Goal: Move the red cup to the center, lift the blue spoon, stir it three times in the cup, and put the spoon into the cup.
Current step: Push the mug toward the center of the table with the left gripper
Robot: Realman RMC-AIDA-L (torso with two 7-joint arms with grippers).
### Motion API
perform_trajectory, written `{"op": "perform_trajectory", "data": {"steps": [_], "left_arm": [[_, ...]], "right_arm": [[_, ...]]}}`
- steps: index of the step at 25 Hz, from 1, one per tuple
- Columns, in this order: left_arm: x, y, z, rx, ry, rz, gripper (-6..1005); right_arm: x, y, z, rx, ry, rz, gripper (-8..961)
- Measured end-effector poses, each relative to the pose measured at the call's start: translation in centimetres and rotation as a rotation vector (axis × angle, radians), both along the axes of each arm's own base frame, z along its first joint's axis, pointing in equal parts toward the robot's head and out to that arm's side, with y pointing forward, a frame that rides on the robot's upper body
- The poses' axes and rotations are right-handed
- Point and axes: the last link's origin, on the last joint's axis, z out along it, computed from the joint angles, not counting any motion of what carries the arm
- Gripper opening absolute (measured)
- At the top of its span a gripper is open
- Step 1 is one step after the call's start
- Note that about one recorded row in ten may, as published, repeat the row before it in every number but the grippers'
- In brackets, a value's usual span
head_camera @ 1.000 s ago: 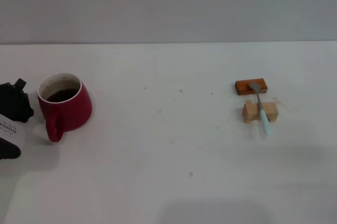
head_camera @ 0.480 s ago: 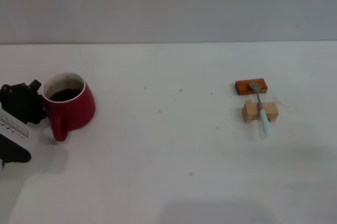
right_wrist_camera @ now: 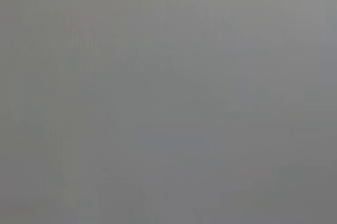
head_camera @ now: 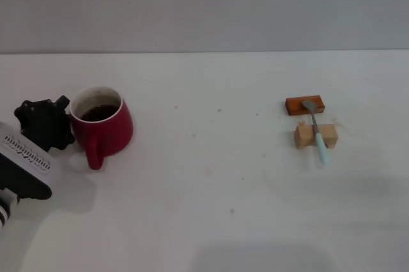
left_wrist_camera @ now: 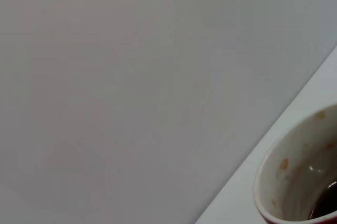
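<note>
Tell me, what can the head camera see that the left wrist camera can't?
Only the head view shows the left gripper pressed against the cup's side, the cup's loop handle, the blue spoon lying across the orange-brown block and the wooden block, and most of the white table. Only the left wrist view shows brownish stains up close on the cup's white inside wall. Both show the red cup with dark liquid inside.

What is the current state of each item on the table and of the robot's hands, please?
red cup: upright, dark liquid inside, on the table's left part.
blue spoon: lying across the two blocks, untouched.
orange-brown block: flat, under the spoon's bowl.
light wooden block: flat, under the spoon's handle.
left hand: against the cup's side.
right hand: not in view.
</note>
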Motion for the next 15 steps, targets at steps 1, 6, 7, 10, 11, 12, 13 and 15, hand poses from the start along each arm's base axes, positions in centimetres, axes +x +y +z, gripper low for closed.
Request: {"op": "perform_trajectory", "data": {"steps": [1,6,7,10,11,12,13,15], "left_arm": [[0.3,0.0,-0.2,-0.009,-0.005,-0.01,-1],[0.9,0.1,-0.8,-0.023,-0.019,-0.027,-1],[1.2,0.0,-1.1,-0.03,-0.027,-0.035,-1],[1.4,0.0,-1.2,-0.034,-0.032,-0.04,-1],[1.9,-0.1,-1.8,-0.053,-0.041,-0.058,-1],[2.0,-0.1,-1.9,-0.057,-0.042,-0.062,-1],[2.2,-0.1,-2.1,-0.063,-0.043,-0.066,-1],[2.7,-0.1,-2.5,-0.077,-0.05,-0.081,-1]], "right_arm": [[0.0,0.0,0.0,-0.001,0.0,-0.001,742],[0.0,0.0,-0.1,-0.003,0.001,-0.002,742],[0.0,0.0,-0.1,-0.003,0.001,-0.002,742],[0.0,0.1,-0.1,-0.003,0.002,-0.002,742],[0.0,0.1,-0.1,-0.003,0.002,-0.002,742],[0.0,0.1,-0.1,-0.003,0.002,-0.002,742],[0.0,0.1,-0.1,-0.004,0.002,-0.002,742],[0.0,0.1,-0.1,-0.006,0.002,-0.002,742]]}}
